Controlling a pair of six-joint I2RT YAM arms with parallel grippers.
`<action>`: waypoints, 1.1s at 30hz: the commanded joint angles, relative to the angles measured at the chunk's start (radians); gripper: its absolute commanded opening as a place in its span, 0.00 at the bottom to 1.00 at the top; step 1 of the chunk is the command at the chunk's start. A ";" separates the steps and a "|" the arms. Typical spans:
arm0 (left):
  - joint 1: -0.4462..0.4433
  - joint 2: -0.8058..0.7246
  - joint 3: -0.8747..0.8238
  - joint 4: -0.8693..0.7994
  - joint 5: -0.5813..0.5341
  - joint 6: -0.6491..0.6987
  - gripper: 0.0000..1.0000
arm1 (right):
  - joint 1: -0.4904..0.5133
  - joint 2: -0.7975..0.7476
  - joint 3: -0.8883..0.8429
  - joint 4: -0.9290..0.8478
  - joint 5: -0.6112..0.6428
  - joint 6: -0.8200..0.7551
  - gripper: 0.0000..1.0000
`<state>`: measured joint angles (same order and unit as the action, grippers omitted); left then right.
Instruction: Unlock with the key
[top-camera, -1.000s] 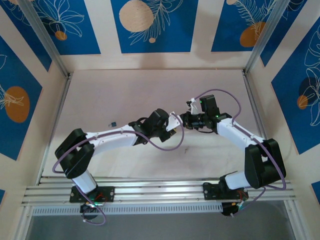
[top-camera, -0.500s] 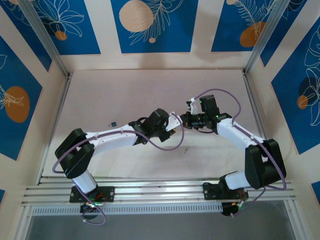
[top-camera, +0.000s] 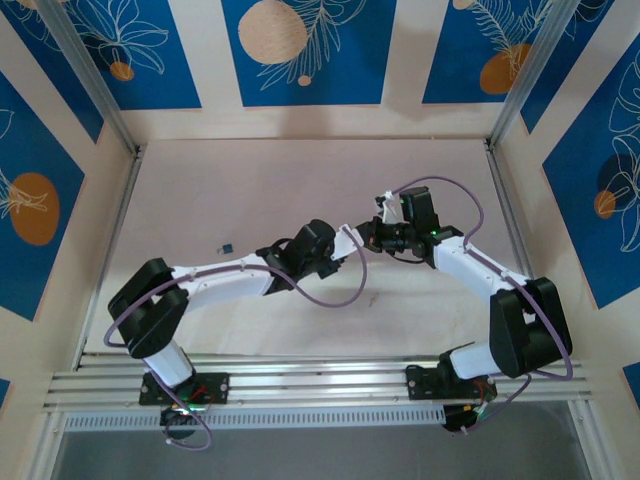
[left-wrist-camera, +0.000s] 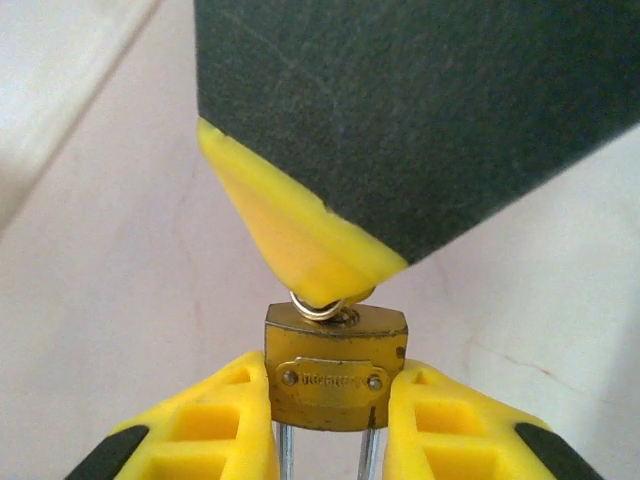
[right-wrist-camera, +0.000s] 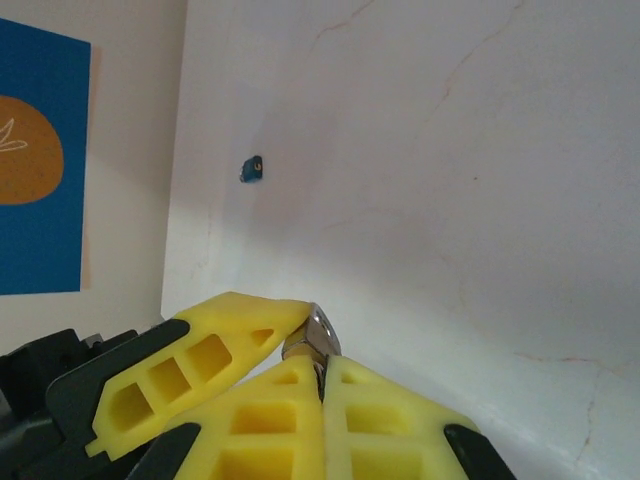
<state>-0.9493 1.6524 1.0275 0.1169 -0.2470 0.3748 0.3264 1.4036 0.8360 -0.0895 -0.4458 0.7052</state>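
Two end effectors meet above the middle of the table (top-camera: 250, 190), and the padlock (left-wrist-camera: 336, 365) sits between them, held off the surface. It is a small brass padlock with a squat, rounded-corner body, a riveted plate with worn lettering across its face, and two steel shackle legs.

Its long axis runs along the left end effector's fingers. The shackle legs point back toward the left wrist camera, and the opposite face points at the right end effector (top-camera: 368, 235). A silver ring (left-wrist-camera: 320, 306) lies against that far face, just under the tip of the right arm's yellow finger (left-wrist-camera: 300, 245).

The left end effector (left-wrist-camera: 336, 420) is closed onto the padlock, with a yellow finger (left-wrist-camera: 205, 435) pressed against each side of the brass body. In the top view this end effector (top-camera: 345, 246) is almost touching the right one.

In the right wrist view, the right end effector (right-wrist-camera: 322, 375) has its two yellow fingers pressed flat together. The silver head of the key (right-wrist-camera: 316, 338) is pinched at their tips. The blade is hidden, so I cannot tell how deep it sits in the lock.

One small blue object (right-wrist-camera: 251, 168) lies on the table close to the left arm, just above the left forearm in the top view (top-camera: 226, 245).
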 joint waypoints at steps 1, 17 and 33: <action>-0.044 -0.009 0.007 0.243 -0.124 0.176 0.22 | 0.051 0.044 -0.017 -0.039 -0.005 0.139 0.00; -0.078 0.058 -0.045 0.511 -0.189 0.346 0.20 | 0.055 0.063 -0.039 0.073 -0.032 0.287 0.00; -0.075 0.054 -0.027 0.423 -0.183 0.280 0.19 | 0.041 0.031 -0.026 -0.003 0.014 0.223 0.08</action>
<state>-0.9939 1.7260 0.9504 0.3962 -0.4866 0.6815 0.3386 1.4433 0.8219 0.0250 -0.3767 0.9611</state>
